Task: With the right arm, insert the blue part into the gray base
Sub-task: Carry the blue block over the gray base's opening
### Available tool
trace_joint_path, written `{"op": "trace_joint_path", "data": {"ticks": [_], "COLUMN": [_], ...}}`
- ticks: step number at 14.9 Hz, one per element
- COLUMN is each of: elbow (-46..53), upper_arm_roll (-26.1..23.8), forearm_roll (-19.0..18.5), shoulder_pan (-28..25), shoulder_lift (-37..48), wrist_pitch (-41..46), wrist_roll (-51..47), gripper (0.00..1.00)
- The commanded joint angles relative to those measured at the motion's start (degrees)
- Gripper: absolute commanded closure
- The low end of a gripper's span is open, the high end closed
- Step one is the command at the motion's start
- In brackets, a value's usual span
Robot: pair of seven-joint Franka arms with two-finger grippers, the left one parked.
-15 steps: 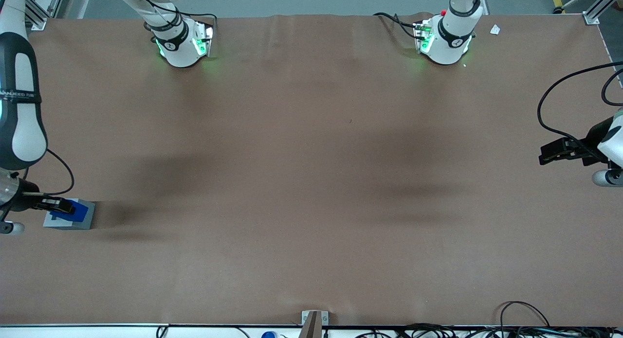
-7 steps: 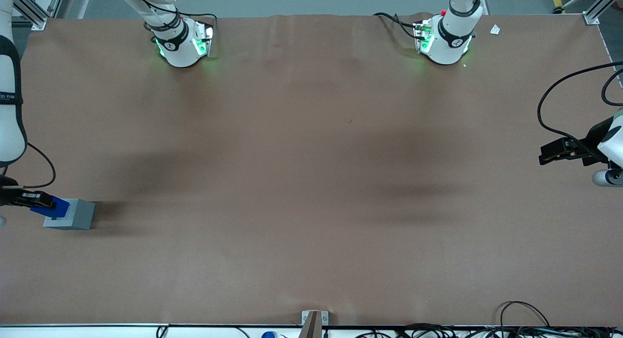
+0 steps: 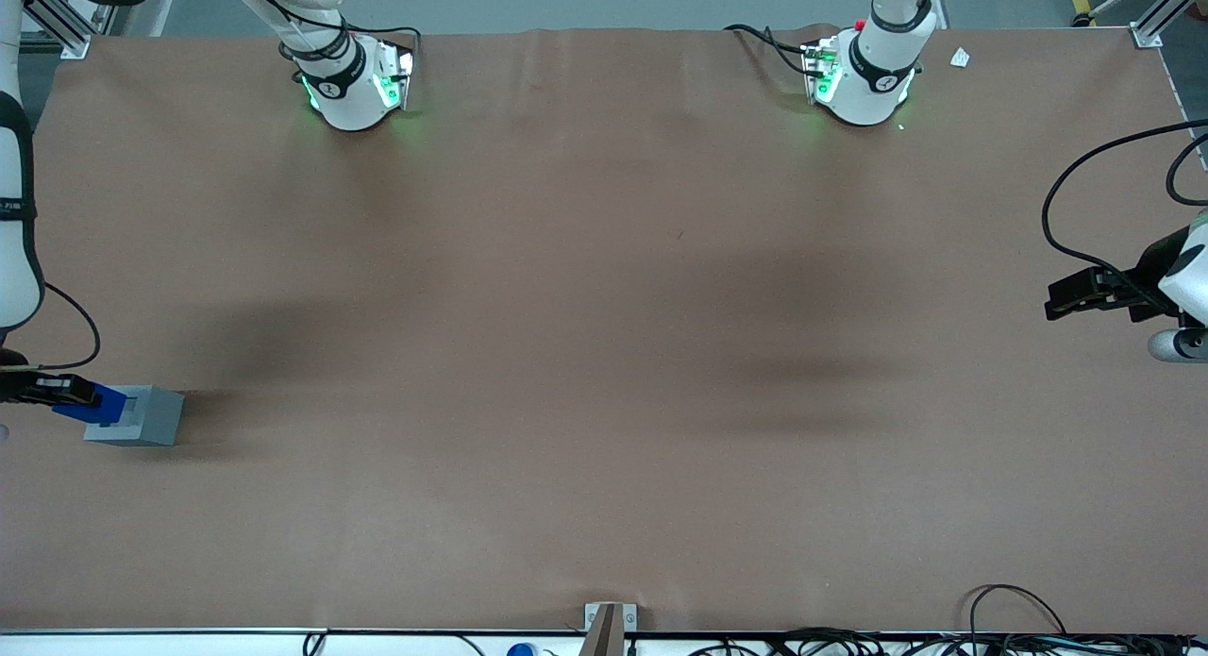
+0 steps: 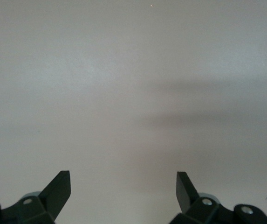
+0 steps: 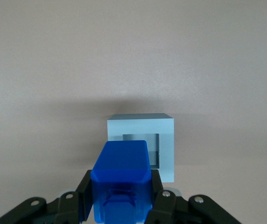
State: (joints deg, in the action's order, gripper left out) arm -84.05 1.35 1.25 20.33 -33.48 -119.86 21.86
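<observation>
Honestly nothing readable here. The black band on the right arm (image 3: pixel 11 203) has some tiny white lettering, but it's too small to make out, and the gripper (image 5: pixel 122 198), blue part (image 5: pixel 121 175) and gray base (image 5: pixel 163 133) carry no markings.

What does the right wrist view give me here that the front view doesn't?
The right wrist view shows more clearly the open square recess in the gray base and the fingers clamped on the blue part.
Only the front view shows the whole table and the gripper at the working arm's end, at the frame's edge.
Both show the blue part held above the base, not yet in the recess.
</observation>
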Motion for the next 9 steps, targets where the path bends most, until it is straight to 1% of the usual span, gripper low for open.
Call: {"op": "trace_joint_path", "data": {"ticks": [1, 9], "elbow": [2.56, 4.94], "upper_arm_roll": [-1.00, -1.00], "forearm_roll": [-0.46, 0.07], "shoulder_pan": [1.11, 2.26], "shoulder_lift": [-1.58, -4.22], "wrist_pitch": [0.59, 0.77], "wrist_roll": [1.08, 0.38], "gripper": [0.79, 0.80]}}
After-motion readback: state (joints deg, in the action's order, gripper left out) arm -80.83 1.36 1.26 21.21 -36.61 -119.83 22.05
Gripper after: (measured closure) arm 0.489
